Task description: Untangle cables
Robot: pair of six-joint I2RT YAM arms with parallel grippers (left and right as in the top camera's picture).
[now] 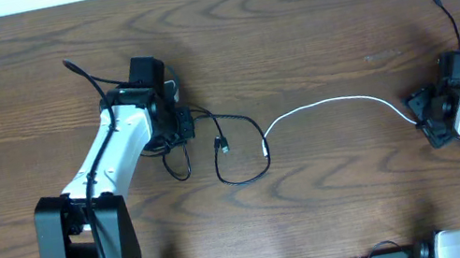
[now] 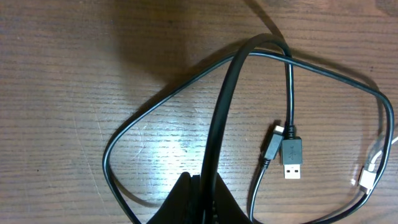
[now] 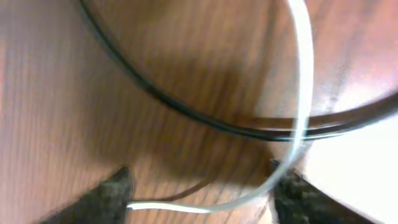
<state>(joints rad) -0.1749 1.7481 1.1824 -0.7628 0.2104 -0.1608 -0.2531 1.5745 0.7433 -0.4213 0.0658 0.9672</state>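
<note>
The black cable lies in a loose loop right of my left gripper. In the left wrist view the gripper is shut on a strand of the black cable; its USB plug and small plug lie inside the loop. The white cable arcs from its plug beside the black loop across to my right gripper. In the right wrist view the gripper is open, with the white cable curving down between its fingers.
A thicker black wire crosses the right wrist view under the white cable. Arm wires stick up behind my left gripper; behind my right gripper the plug end of another black cable lies on the table. The wooden table ends at a pale wall along the back.
</note>
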